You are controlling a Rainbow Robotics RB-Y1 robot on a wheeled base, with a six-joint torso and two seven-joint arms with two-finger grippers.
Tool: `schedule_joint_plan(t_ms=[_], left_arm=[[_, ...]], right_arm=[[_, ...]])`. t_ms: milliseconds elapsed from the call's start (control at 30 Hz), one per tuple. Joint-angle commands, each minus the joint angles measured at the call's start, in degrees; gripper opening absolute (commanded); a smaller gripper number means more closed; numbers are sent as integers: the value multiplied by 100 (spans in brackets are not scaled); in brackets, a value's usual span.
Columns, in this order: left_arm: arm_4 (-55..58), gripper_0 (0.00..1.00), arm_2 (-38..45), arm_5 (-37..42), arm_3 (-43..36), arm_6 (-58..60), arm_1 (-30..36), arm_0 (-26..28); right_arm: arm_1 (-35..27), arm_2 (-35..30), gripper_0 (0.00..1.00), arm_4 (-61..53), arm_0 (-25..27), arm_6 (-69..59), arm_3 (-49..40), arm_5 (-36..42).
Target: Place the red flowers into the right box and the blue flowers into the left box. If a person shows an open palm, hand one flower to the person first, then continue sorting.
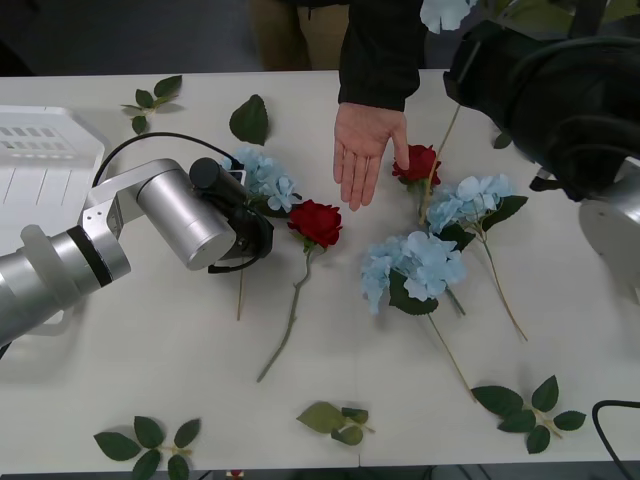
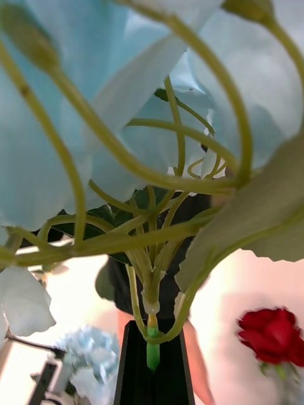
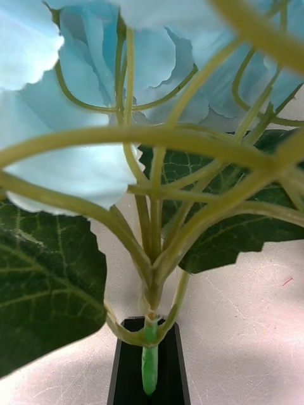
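A person's hand (image 1: 360, 150) is held out palm open over the table's far middle. My left gripper (image 3: 150, 362) is shut on the stem of a blue flower (image 1: 262, 175), low over the table at centre left. My right gripper (image 2: 152, 364) is raised at the far right and is shut on the stem of another blue flower (image 1: 445, 12). One red flower (image 1: 316, 222) lies just right of my left gripper, a second red flower (image 1: 417, 163) beside the hand. Two more blue flowers (image 1: 415, 265) (image 1: 470, 200) lie at centre right. The left box (image 1: 40, 150) stands at the far left.
Loose green leaf sprigs lie scattered: far left (image 1: 150, 95), one leaf (image 1: 250, 120) behind the blue flower, and near the front edge (image 1: 145, 440) (image 1: 335, 420) (image 1: 525, 405). A black cable (image 1: 612, 425) curls at the front right corner.
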Motion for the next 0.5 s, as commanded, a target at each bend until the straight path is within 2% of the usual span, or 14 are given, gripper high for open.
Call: schedule_joint_plan(t_ms=[33,133,233,333,500], left_arm=[[-48,0,-139,-34,43,-83,-35,-50],[-57,0,-139,-25,43,-92,-35,-59],[-57,0,-139,-34,43,-83,-35,-50],[-57,0,-130,-25,43,-92,-35,-50],[-57,0,-139,-34,43,-92,-26,-50]], right_arm=[[182,572,0,550,-599,-687,286,-198],[331,1117,0,1139,-1048,-1100,884,-391],[569,1302,0,1403,-1382,-1294,1420,-663],[780,1346,0,1579,-1672,-1346,1912,-866],[894,1346,0,1614,-1839,-1364,2272,-1041]])
